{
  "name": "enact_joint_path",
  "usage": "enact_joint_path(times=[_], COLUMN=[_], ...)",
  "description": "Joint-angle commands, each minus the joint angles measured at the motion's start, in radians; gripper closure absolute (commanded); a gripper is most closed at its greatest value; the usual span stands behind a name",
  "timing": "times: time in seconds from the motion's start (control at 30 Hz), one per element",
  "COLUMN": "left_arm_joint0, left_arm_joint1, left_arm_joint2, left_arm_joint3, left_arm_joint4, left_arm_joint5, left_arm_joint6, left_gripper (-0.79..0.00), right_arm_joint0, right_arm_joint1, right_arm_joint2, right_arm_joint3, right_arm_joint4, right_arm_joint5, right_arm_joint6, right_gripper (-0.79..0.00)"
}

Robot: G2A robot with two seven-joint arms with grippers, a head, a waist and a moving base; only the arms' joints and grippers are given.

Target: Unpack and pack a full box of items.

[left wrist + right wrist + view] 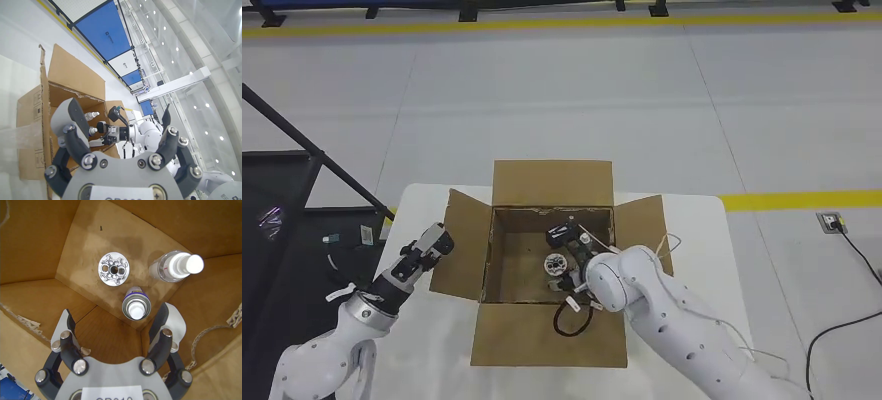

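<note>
An open cardboard box (552, 185) stands in the middle of the white table (702, 215). On its floor are a round metal disc (113, 269), a purple-labelled spray can (136, 307) and a clear spray bottle (175, 266) with a white cap, both upright. My right gripper (116, 311) hangs open inside the box, just above the spray can and holding nothing. From the left wrist view the right gripper (97, 135) sits beside the can (92, 130). My left gripper (437, 243) is open and empty outside the box, next to its left flap (28, 117).
The box's four flaps are folded outward; the left flap (460, 245) is close to my left gripper. A black stand and dark mat (282, 230) lie beyond the table's left edge. Bare table shows to the right of the box.
</note>
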Motion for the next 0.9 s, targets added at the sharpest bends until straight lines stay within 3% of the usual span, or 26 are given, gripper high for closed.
enact_joint_path(times=[0.0, 0.1, 0.17, 0.23, 0.3, 0.43, 0.67, 0.87], left_arm_joint0=[0.000, 0.000, 0.000, 0.000, 0.000, 0.000, 0.000, 0.000], left_arm_joint1=[0.000, 0.000, 0.000, 0.000, 0.000, 0.000, 0.000, 0.000], left_arm_joint2=[0.000, 0.000, 0.000, 0.000, 0.000, 0.000, 0.000, 0.000], left_arm_joint3=[0.000, 0.000, 0.000, 0.000, 0.000, 0.000, 0.000, 0.000], left_arm_joint4=[0.000, 0.000, 0.000, 0.000, 0.000, 0.000, 0.000, 0.000], left_arm_joint5=[0.000, 0.000, 0.000, 0.000, 0.000, 0.000, 0.000, 0.000], left_arm_joint6=[0.000, 0.000, 0.000, 0.000, 0.000, 0.000, 0.000, 0.000], left_gripper=[-0.785, -0.785, -0.785, -0.785, -0.785, -0.785, -0.785, -0.785], right_arm_joint0=[0.008, 0.017, 0.021, 0.024, 0.029, 0.037, 0.019, -0.076], right_arm_joint1=[-0.006, -0.015, -0.021, -0.026, -0.031, -0.041, -0.044, -0.011], right_arm_joint2=[-0.010, -0.007, -0.005, -0.005, -0.006, -0.008, 0.009, 0.067], right_arm_joint3=[0.026, 0.070, 0.099, 0.122, 0.143, 0.176, 0.130, -0.121], right_arm_joint4=[-0.018, -0.003, 0.007, 0.015, 0.015, 0.014, -0.004, -0.122], right_arm_joint5=[0.016, 0.021, 0.016, 0.011, 0.011, 0.022, 0.038, 0.084], right_arm_joint6=[0.008, -0.016, -0.030, -0.040, -0.044, -0.050, -0.062, 0.013], right_gripper=[-0.785, -0.785, -0.610, -0.551, -0.416, -0.363, -0.006, 0.000])
